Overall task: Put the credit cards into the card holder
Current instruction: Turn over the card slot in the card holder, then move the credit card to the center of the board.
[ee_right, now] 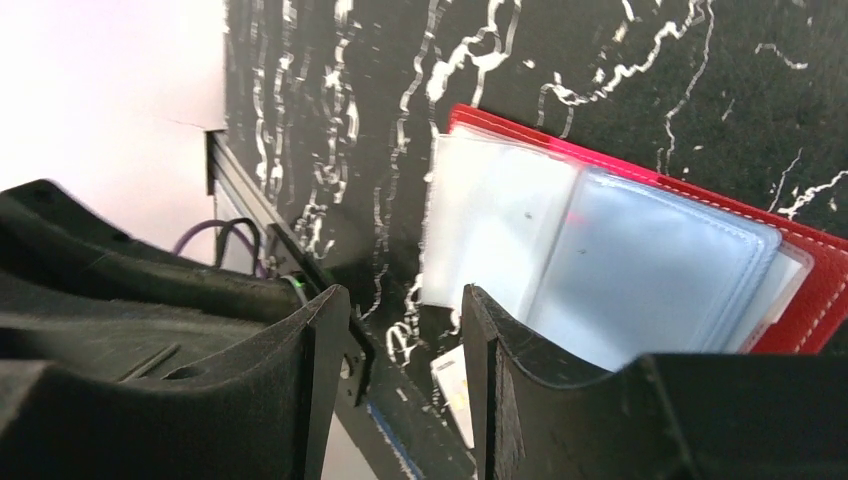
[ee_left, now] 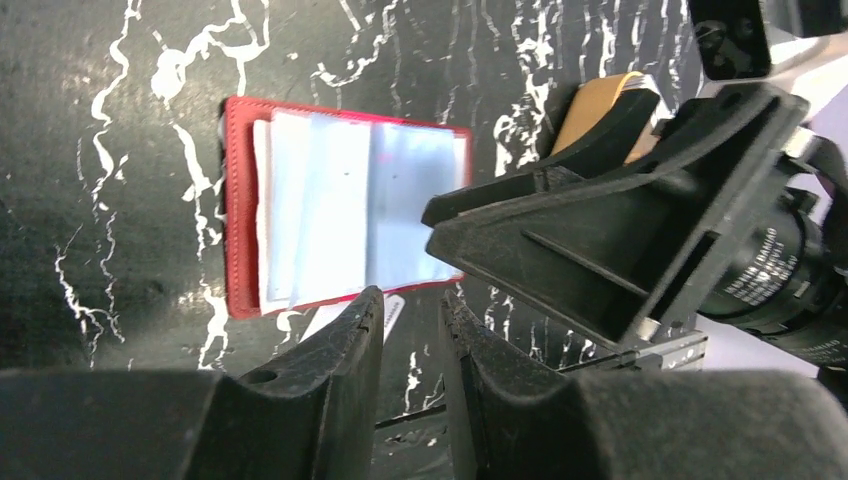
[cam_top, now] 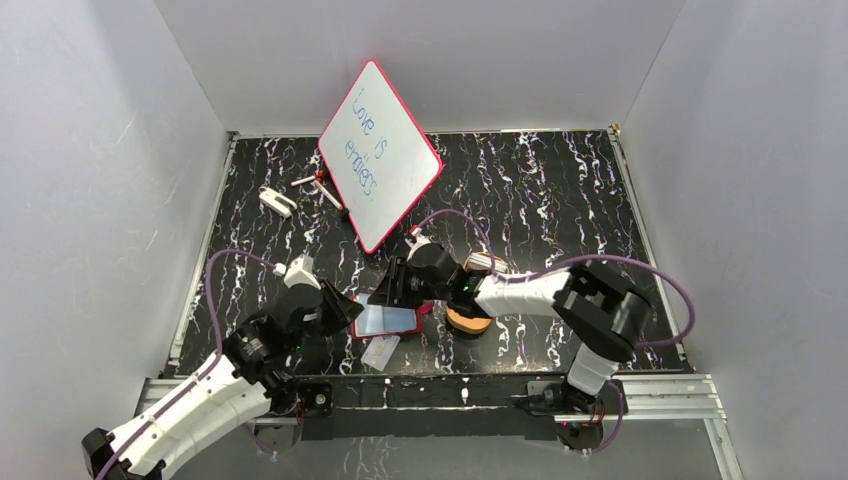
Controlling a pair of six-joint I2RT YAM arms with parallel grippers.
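As the card holder [ee_left: 245, 230] lies open below the right gripper [ee_right: 405, 300], fingers parted, a credit card [cam_top: 380, 351] is being hovered over by the left gripper [ee_left: 412, 300], its fingers narrow and empty.

Overhead and close wrist views share the card holder [cam_top: 385, 320].

My right tool [ee_right: 405, 300] hides one end of the holder [ee_left: 330, 215] from the left wrist view; my left tool [ee_left: 412, 305] covers most of the card [cam_top: 380, 351] there; its print is unreadable; the tray [cam_top: 467, 320] is half hidden behind my right arm.
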